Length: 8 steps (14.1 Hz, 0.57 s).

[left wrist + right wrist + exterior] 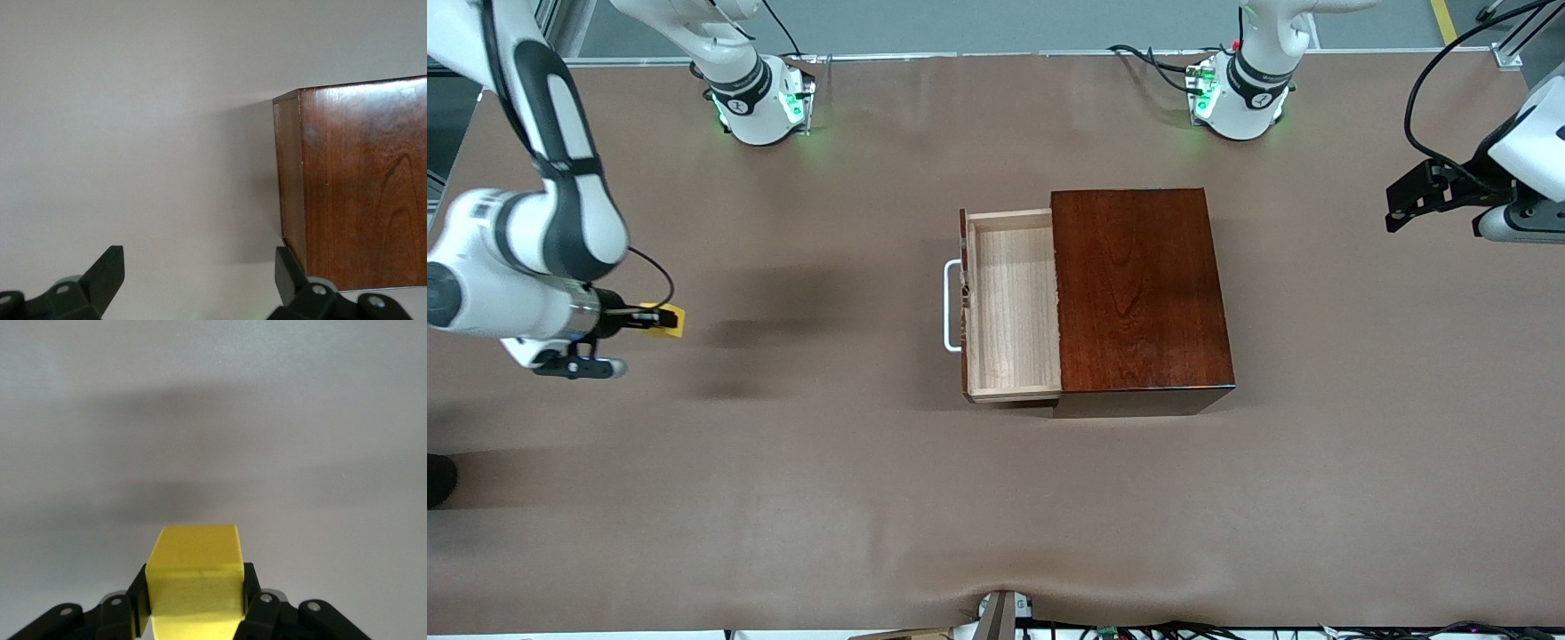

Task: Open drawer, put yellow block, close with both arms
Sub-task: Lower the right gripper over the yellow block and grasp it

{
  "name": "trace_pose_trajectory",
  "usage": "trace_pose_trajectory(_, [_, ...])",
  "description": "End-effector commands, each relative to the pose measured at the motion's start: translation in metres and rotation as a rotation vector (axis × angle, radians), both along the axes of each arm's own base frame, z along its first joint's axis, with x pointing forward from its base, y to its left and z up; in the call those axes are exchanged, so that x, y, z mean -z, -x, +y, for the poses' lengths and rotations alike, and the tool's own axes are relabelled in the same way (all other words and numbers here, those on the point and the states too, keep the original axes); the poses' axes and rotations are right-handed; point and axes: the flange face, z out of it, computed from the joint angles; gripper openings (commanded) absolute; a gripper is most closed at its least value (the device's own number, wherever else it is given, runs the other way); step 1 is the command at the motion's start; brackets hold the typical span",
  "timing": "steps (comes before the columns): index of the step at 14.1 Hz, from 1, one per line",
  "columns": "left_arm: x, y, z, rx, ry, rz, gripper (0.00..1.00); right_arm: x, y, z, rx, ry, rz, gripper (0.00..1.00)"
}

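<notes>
The dark mahogany box point(1138, 284) stands mid-table. Its drawer point(1009, 302) is pulled out toward the right arm's end, and the pale wood tray is empty. The white bar handle point(951, 305) is on the drawer's front. My right gripper point(656, 318) is shut on the yellow block point(669, 320) and holds it above the table, well apart from the drawer's front. In the right wrist view the yellow block point(195, 577) sits between the fingers of the right gripper point(193, 603). My left gripper point(1403, 206) is open and empty, raised near the left arm's end of the table. The left wrist view shows the left gripper point(200, 273) with the box point(360, 180) ahead of it.
The brown table mat point(783, 462) lies around the box. The two arm bases point(760, 102) point(1240, 98) stand along the table's edge farthest from the front camera. Cables run along the nearest edge.
</notes>
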Motion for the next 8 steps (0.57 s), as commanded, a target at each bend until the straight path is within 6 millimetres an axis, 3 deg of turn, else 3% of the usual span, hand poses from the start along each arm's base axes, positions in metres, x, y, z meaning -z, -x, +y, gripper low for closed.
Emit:
trace_pose_trajectory(1, [-0.003,0.005,0.013,-0.024,0.006,0.0,1.0,-0.064,-0.016,0.008,0.037,0.002,0.018,0.0])
trace_pose_trajectory(4, [-0.005,0.004,0.011,-0.021,0.006,-0.003,1.0,-0.123,-0.021,0.006,0.038,0.001,0.026,0.0])
trace_pose_trajectory(8, [-0.002,0.003,0.008,-0.014,0.007,-0.001,1.0,-0.176,-0.01,0.012,0.066,0.007,0.024,0.0])
